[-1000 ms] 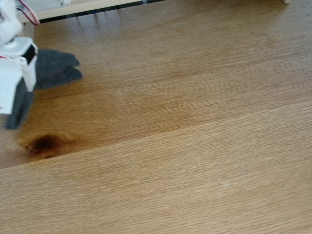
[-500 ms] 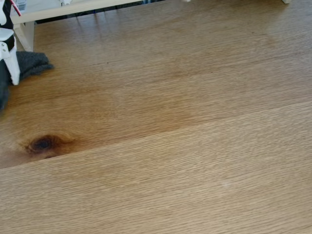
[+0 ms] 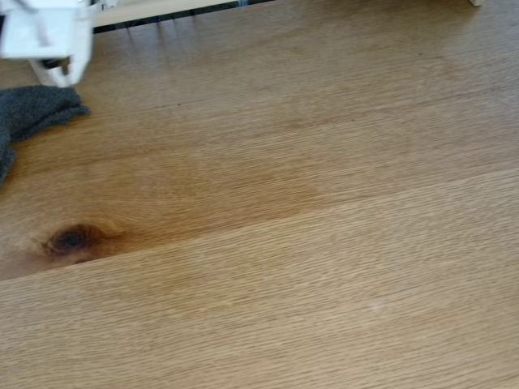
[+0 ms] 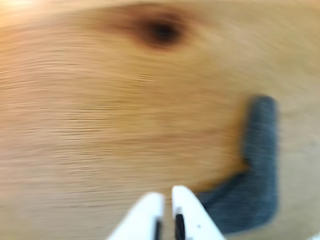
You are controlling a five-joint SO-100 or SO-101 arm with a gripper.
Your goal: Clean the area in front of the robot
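Observation:
The honey-brown wooden tabletop (image 3: 308, 203) spreads across the fixed view, with a seam between boards and a dark knot (image 3: 71, 239) at the left. A white part of the robot (image 3: 42, 36) sits at the top left corner, above a dark grey fuzzy cloth (image 3: 36, 109) that lies flat at the left edge. The wrist view is blurred by motion. There my gripper (image 4: 167, 195) enters from the bottom, its white jaws nearly together with nothing between them. The cloth (image 4: 257, 170) lies on the wood just right of the jaws, and the knot (image 4: 162, 31) is at the top.
A pale wooden frame (image 3: 154, 10) runs along the far edge of the table at the top left. Bare wood extends to the right and towards the near edge.
The cloth slid left towards the table's edge. The white arm, which stood over the cloth a second ago, now sits higher at the top left, and the cloth lies uncovered.

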